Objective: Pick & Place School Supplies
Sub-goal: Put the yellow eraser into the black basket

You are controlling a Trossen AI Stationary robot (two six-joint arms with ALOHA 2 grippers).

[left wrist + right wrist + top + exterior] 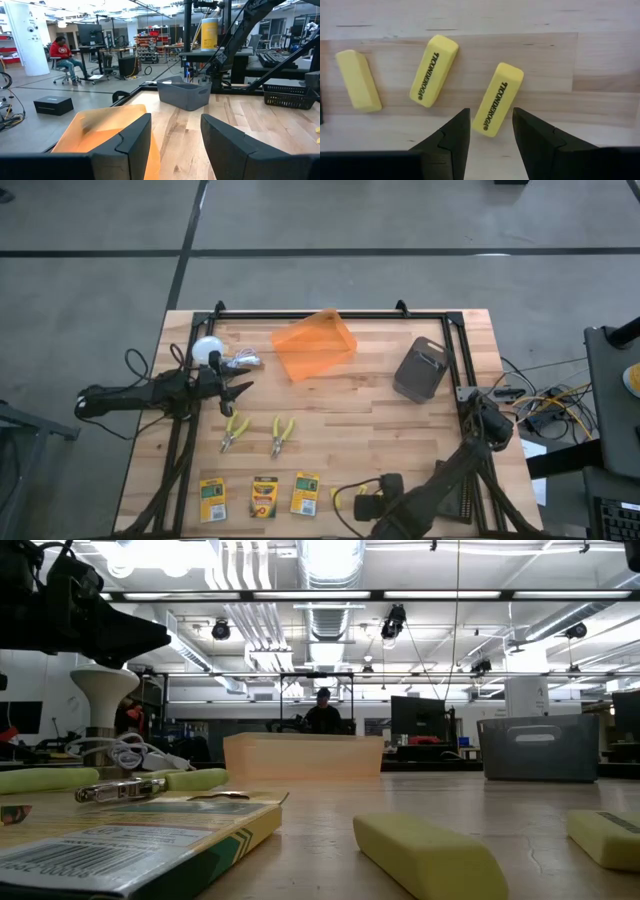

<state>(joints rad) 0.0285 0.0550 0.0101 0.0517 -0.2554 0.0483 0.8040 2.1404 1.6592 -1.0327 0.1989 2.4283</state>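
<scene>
Right gripper (489,131) hovers spread over my nearest yellow block (497,99) (long axis slightly tilted across the gap); left arm waits far off.

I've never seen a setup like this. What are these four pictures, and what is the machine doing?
It is a robot with two dark arms at a wooden table, each ending in a two-finger gripper. One camera looks straight down from above, one sits level with the tabletop, and one rides on each wrist, looking out past that arm's fingers.

On the table lie three crayon boxes, two yellow-handled pliers, yellow erasers, an orange bin, a grey bin and a white flared stand with a cable.

The left gripper hovers open beside the white stand, holding nothing. The right gripper is over the erasers at the table's near edge, jaws open on either side of one eraser's end, not yet gripping it. Nothing is held.
</scene>
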